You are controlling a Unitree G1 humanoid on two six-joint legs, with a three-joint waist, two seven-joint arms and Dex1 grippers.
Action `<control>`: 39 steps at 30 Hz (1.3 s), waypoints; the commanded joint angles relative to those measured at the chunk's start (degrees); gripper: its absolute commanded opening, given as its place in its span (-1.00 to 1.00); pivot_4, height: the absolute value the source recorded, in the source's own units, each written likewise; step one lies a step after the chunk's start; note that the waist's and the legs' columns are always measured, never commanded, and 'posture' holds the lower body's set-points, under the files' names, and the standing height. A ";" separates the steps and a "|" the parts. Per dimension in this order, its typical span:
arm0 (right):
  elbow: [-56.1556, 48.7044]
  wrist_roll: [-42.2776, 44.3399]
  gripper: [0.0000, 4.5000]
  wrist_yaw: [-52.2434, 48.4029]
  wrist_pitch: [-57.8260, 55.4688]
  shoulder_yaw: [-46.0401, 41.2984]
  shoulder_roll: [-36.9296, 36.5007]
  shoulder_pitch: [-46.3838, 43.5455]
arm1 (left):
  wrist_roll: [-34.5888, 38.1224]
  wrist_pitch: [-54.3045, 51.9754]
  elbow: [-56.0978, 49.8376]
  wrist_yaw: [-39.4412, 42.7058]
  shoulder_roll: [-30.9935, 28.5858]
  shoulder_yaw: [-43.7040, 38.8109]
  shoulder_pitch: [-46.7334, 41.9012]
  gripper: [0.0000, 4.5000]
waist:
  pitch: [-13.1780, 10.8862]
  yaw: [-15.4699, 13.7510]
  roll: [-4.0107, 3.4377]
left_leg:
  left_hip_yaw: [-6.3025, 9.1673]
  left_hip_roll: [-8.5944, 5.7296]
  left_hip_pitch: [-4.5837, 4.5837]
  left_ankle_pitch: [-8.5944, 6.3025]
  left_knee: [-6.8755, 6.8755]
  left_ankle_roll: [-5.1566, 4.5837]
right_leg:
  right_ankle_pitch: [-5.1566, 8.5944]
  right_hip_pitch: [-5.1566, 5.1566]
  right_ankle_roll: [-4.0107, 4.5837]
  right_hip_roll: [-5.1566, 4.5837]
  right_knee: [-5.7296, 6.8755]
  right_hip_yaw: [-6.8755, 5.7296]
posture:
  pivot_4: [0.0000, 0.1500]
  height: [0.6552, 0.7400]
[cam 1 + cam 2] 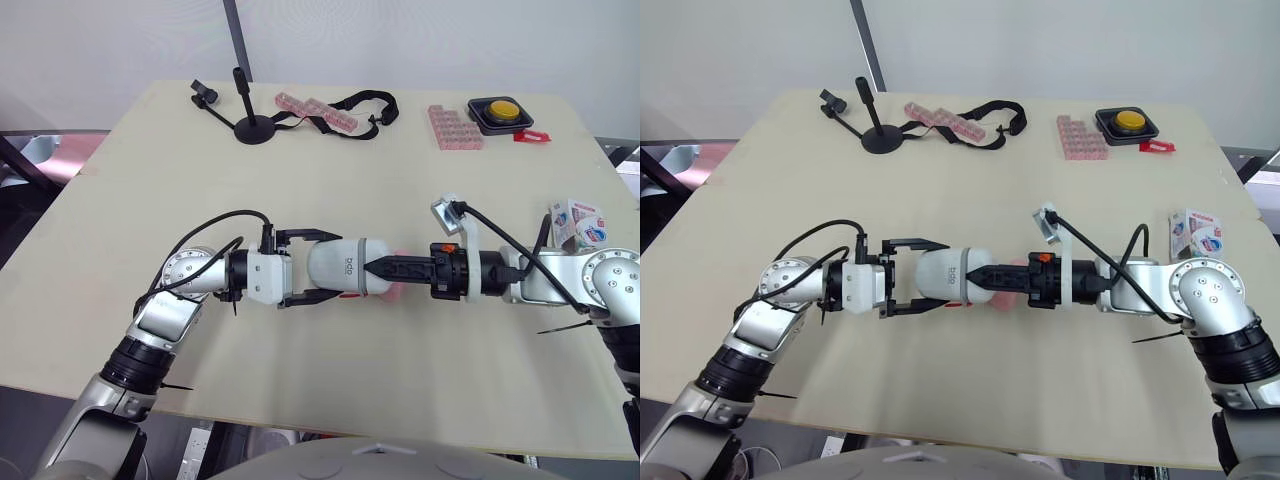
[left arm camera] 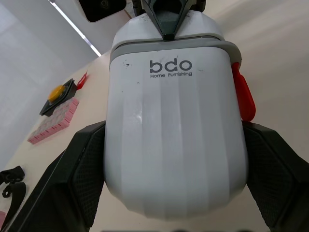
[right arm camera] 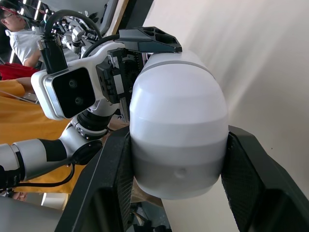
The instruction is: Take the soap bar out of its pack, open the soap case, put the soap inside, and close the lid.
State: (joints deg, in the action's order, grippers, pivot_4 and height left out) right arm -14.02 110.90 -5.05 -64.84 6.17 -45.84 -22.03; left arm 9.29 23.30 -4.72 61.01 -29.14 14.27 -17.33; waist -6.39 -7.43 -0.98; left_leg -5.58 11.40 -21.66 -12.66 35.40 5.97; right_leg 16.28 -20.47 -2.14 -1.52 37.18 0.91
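Observation:
The white soap case [image 1: 347, 262], lid shut and marked "bdo", hangs just above the table [image 1: 330, 390] between both grippers. My left gripper [image 1: 334, 267] is shut on its left end, one black finger [image 2: 77, 183] on each side. From the other side my right gripper [image 1: 374, 268] is shut on the case's right end [image 3: 178, 125]. A pink piece, likely the soap [image 1: 398, 291], lies on the table under the right gripper's fingers. A red tab [image 2: 241, 92] shows at the case's side. The soap pack [image 1: 578, 222] stands at the table's right edge, behind my right arm.
At the back of the table stand a black stand [image 1: 250, 125], a black strap [image 1: 362, 104], two pink trays [image 1: 316, 111] [image 1: 455, 127], and a yellow button box [image 1: 500, 112] with a red piece [image 1: 531, 136] beside it.

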 commanded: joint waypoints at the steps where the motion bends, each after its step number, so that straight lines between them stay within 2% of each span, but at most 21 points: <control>1: -1.21 2.10 -0.11 -2.43 0.03 -2.74 -0.90 0.55 | 0.82 -0.43 -0.58 -0.24 -0.96 -0.82 0.19 0.55 | 0.00 -0.03 0.00 | 0.00 0.00 0.00 0.00 0.00 0.00 | 0.00 0.00 0.00 0.00 0.00 0.00 | 1.00 1.00; 12: -0.89 2.10 -0.11 -4.84 -0.79 -4.29 -3.04 2.01 | 1.27 -0.86 -0.14 -0.14 -0.86 -0.54 -0.20 0.55 | 0.00 -0.20 0.00 | 0.00 0.00 -0.02 0.00 0.01 0.00 | 0.00 0.00 0.00 0.00 0.00 0.00 | 1.00 1.00; 16: 2.08 0.96 -0.11 -6.17 -2.38 -6.92 -8.06 4.09 | 1.26 -1.19 -0.49 -0.27 -0.78 -0.53 0.06 0.55 | 0.00 -0.40 0.01 | 0.00 0.00 -0.03 0.00 0.03 0.00 | 0.00 0.00 0.00 -0.01 -0.02 0.00 | 1.00 1.00; 18: 4.99 -2.38 -0.11 -8.45 -3.69 -8.93 -10.97 5.37 | 1.29 -1.35 -0.55 -0.31 -0.78 -0.57 0.16 0.55 | 0.00 -0.49 0.02 | 0.01 -0.01 -0.09 -0.01 0.07 -0.01 | 0.00 0.00 0.00 -0.02 -0.03 -0.01 | 1.00 1.00; 23: 13.67 -22.08 -0.11 -18.16 -2.66 -10.44 -17.46 3.88 | 1.35 -1.49 -0.29 -0.25 -0.81 -0.68 0.10 0.55 | -0.01 -0.24 0.02 | 0.02 -0.01 -0.46 -0.01 0.18 -0.01 | 0.00 -0.01 0.00 0.01 0.02 -0.03 | 1.00 1.00; 30: 16.06 -58.55 -0.11 -33.04 9.78 2.14 -25.07 -3.03 | 1.37 -1.51 0.12 -0.17 -0.81 -0.68 0.01 0.55 | -0.01 -0.11 0.01 | 0.08 0.02 -0.81 -0.01 0.44 -0.02 | 0.00 -0.31 -0.01 0.22 0.20 -0.04 | 1.00 1.00; 34: 20.20 -71.88 -0.11 -38.40 14.70 7.63 -23.75 -6.54 | 1.22 -1.65 0.11 -0.45 -0.60 -0.55 0.09 0.55 | -0.01 -0.19 0.02 | 0.09 0.01 -0.87 -0.02 0.51 -0.03 | -0.01 -0.33 -0.01 0.20 0.24 -0.08 | 1.00 1.00; 39: 24.48 -80.97 -0.11 -43.09 17.03 9.88 -19.97 -9.72 | 1.21 -1.93 -0.26 -0.77 -0.81 -0.86 0.45 0.55 | -0.01 -0.09 0.01 | 0.08 0.02 -0.89 -0.02 0.56 -0.04 | 0.00 -0.37 -0.01 0.21 0.32 -0.08 | 1.00 1.00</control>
State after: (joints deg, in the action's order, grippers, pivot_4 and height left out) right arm 9.97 33.06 -46.29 -48.97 16.41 -65.74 -30.23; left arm 9.49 21.29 -3.30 60.86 -29.72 14.35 -17.12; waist -6.40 -7.52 -0.97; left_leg -5.50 11.44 -22.55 -12.68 35.97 5.94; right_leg 16.28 -20.84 -2.15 -1.30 37.51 0.84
